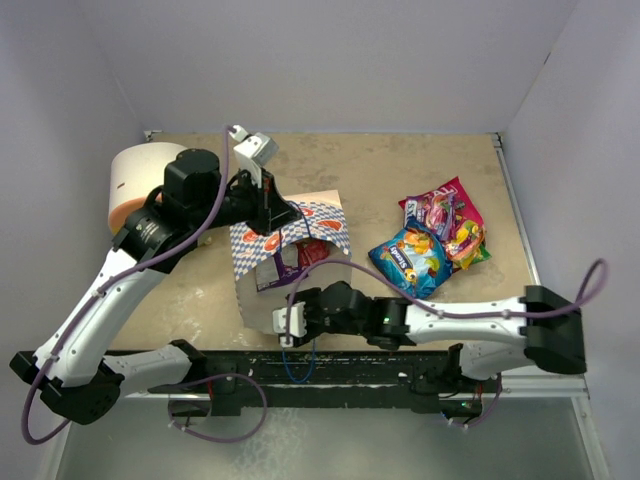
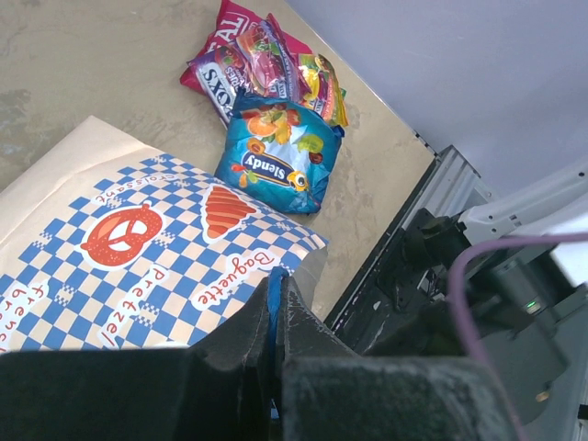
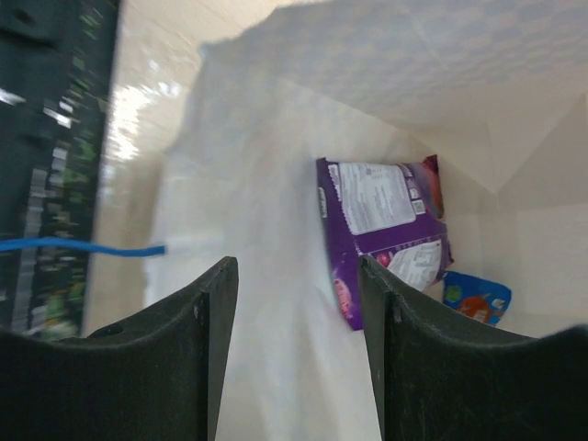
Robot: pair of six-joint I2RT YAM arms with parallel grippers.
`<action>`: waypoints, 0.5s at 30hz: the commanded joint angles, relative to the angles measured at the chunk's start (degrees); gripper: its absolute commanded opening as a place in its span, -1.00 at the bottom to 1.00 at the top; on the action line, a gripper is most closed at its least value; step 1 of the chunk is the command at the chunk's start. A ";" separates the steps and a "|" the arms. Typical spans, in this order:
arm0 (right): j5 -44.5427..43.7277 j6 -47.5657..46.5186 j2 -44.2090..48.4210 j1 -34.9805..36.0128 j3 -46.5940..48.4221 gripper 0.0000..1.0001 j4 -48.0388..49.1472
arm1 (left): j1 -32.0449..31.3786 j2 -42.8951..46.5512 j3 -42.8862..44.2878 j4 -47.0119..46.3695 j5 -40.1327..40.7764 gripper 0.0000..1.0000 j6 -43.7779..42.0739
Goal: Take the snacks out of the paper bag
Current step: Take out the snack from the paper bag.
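You see the paper bag [image 1: 290, 235] lying on its side at the middle-left of the table [image 1: 420, 160]. Its long axis goes from the far side to the near edge. The mouth points to the near edge, toward your right claw [image 1: 287, 325].

Your left claw [image 2: 276, 317] is closed completely on the blue cord handle of the bag. The cord is pinched between its fingers.

Your right claw stands about half open at the mouth of the bag and holds nothing. Between its fingers [image 3: 184, 312] you look at the purple packet [image 3: 377, 230] inside the bag. Its long side is upright in that view, with the label side to the camera.

Well to the right of the bag, the blue packet [image 1: 412, 258] and the pink-red packet [image 1: 440, 205] lie in one pile on the table.
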State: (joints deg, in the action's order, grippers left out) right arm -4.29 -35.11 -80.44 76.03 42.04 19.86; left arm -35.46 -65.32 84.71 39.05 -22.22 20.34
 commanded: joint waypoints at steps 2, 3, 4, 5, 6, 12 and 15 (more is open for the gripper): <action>-3.27 -10.89 -7.08 -4.15 0.04 0.14 16.88 | 0.10 -0.62 3.67 -1.01 1.25 -1.00 -1.36; -0.93 -10.71 -7.63 -5.40 0.54 0.14 16.13 | 0.06 -0.59 3.78 -0.87 1.36 -1.00 -1.31; 0.87 -10.92 -8.14 -6.48 0.78 0.14 16.08 | 0.05 -0.55 3.82 -0.82 1.50 -1.00 -1.28; 1.81 -11.19 -8.75 -7.27 0.96 0.14 16.53 | 0.09 -0.45 3.69 -0.72 1.60 -1.00 -1.15; 2.67 -11.66 -9.44 -7.89 1.13 0.16 16.90 | 0.09 -0.26 3.65 -0.69 1.90 -1.00 -1.06; 6.36 -16.89 -15.97 -9.83 4.37 0.20 15.31 | 0.05 -0.47 3.93 -0.51 1.78 -1.00 -0.87; 7.10 -18.01 -18.88 -9.93 6.66 0.23 14.15 | 0.08 -1.38 5.39 0.60 1.48 -1.00 -1.03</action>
State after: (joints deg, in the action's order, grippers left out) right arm -0.40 -49.56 -96.97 65.98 44.97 32.80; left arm -35.46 -66.35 86.24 39.48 -20.78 19.94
